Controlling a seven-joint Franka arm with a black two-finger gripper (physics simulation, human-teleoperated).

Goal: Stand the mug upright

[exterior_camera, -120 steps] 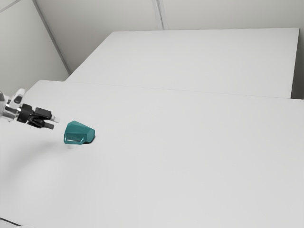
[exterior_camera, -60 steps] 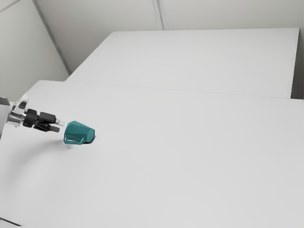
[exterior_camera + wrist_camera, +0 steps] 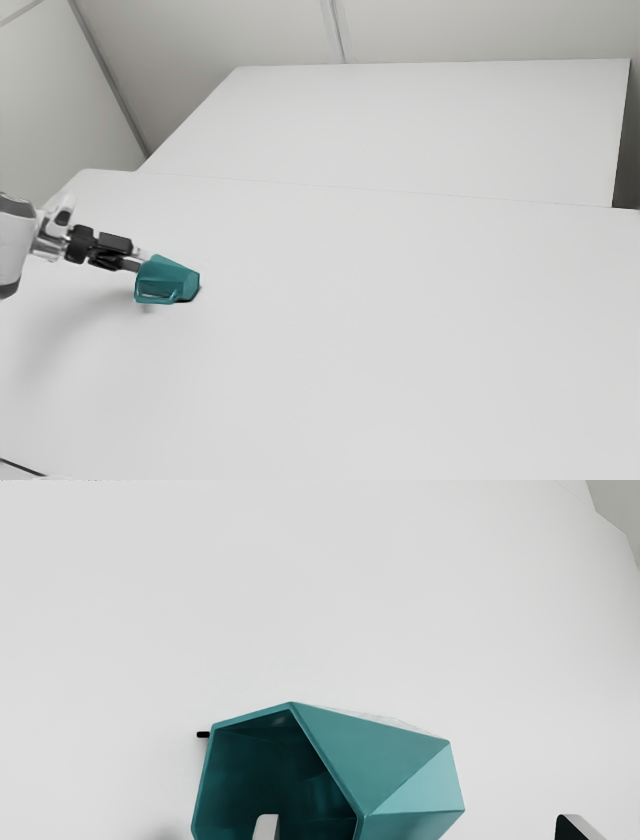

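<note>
The black gripper (image 3: 142, 259) is at the exterior view's left, its tips at the near end of the teal faceted mug (image 3: 168, 281), which lies on its side on the white table with its handle toward the camera. In the wrist view the mug (image 3: 370, 760) shows its open mouth and one outer side. My gripper (image 3: 417, 827) stands open there: one fingertip overlaps the mug's dark mouth, the other is out past the mug's outer side. Whether either finger touches the mug I cannot tell.
The white table (image 3: 380, 330) stretches around the mug. Behind it is another white surface (image 3: 420, 125), with pale walls beyond. A dark cable (image 3: 22, 467) lies at the exterior view's lower left corner.
My gripper has moved toward the exterior view's right, closing the gap to the mug's mouth end. The mug has not moved.
</note>
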